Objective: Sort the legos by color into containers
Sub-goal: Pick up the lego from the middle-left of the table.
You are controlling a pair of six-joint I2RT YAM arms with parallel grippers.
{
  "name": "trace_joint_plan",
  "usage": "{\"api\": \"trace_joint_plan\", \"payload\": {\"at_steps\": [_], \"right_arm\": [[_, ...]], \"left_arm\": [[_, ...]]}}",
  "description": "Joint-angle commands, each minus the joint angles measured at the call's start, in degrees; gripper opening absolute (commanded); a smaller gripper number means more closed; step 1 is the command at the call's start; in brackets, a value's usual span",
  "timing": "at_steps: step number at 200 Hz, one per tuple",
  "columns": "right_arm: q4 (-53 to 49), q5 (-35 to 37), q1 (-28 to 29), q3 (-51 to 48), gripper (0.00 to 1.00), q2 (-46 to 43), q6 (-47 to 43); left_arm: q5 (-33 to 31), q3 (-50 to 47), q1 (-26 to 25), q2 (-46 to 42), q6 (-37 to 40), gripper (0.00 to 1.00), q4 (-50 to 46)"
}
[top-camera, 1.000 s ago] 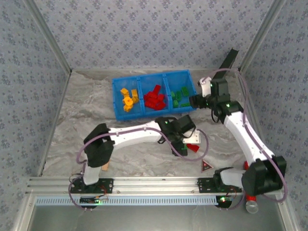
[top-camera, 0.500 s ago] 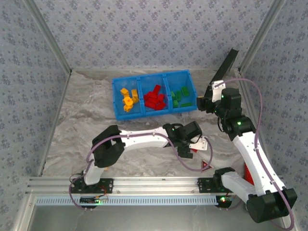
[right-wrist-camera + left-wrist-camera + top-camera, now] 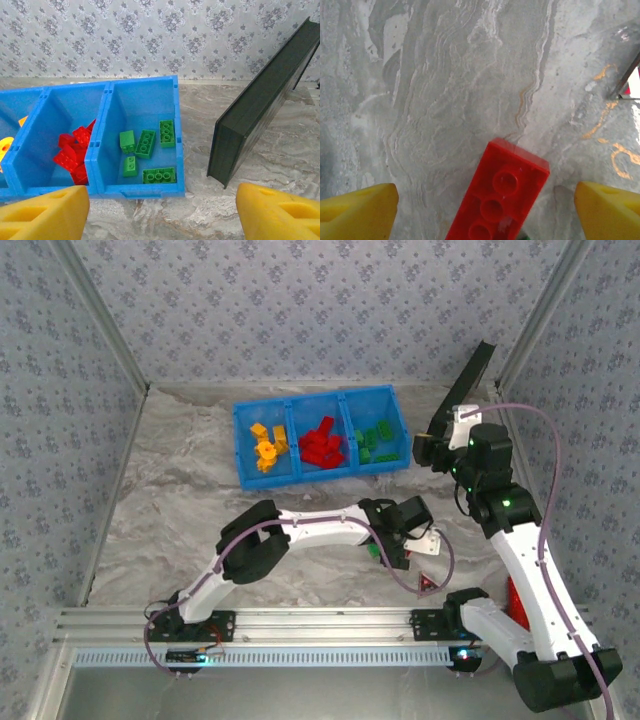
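Red lego (image 3: pixel 500 200) close-up between spread left fingers (image 3: pixel 357 210), right fingers (image 3: pixel 42 212) spread wide, facing containers (image 3: pixel 140 97)

Here's the red lego (image 3: pixel 497 200), toward the near edge: glossy moulded plastic, its studs catching the light. The surface (image 3: pixel 445 100) under it looks like grey veined stone, smooth with a dull sheen. On the left claw (image 3: pixel 485 212), the fingertips (image 3: pixel 357 210) are matt yellow plastic. At the far edge, the blue bin (image 3: pixel 142 97) is smooth, shiny plastic, and the green legos (image 3: pixel 146 143) inside have the same gloss. The dark board (image 3: pixel 260 100) beside it is matt.
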Motion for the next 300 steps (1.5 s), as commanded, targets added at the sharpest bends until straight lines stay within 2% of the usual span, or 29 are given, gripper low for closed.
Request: {"api": "trace_joint_plan", "payload": {"at_steps": [1, 50, 122, 190, 230, 269, 300], "right_arm": [[-1.4, -1.0, -0.5, 1.7, 0.79, -1.1, 1.1], [-1.8, -1.7, -1.3, 2.3, 0.79, -1.4, -0.1], [-2.2, -2.4, -2.5, 2.0, 0.8, -2.2, -0.6], [-8.6, 3.9, -2.8, 3.5, 0.81, -5.9, 3.1], [-15.8, 6.2, -2.9, 3.0, 0.82, -9.5, 6.0], [-22.5, 6.4, -2.9, 0.9, 0.82, -13.4, 9.7], [-23.0, 6.8, -2.9, -2.3, 0.82, -16.8, 14.9]], "left_arm": [[2.7, 4.1, 0.3, 2.3, 0.1, 0.83, -4.3], [4.8, 7.2, 1.2, 5.2, -1.5, 0.75, -7.5], [6.1, 9.9, 2.0, 7.8, -4.1, 0.55, -10.4], [9.0, 10.1, 4.1, 8.0, -6.2, 0.37, -10.4], [10.5, 9.3, 6.1, 5.2, -8.3, 0.28, -8.4], [12.1, 8.6, 9.2, 1.1, -10.9, 0.25, -8.0], [13.4, 8.6, 13.2, -4.5, -13.4, 0.24, -8.3]]}}
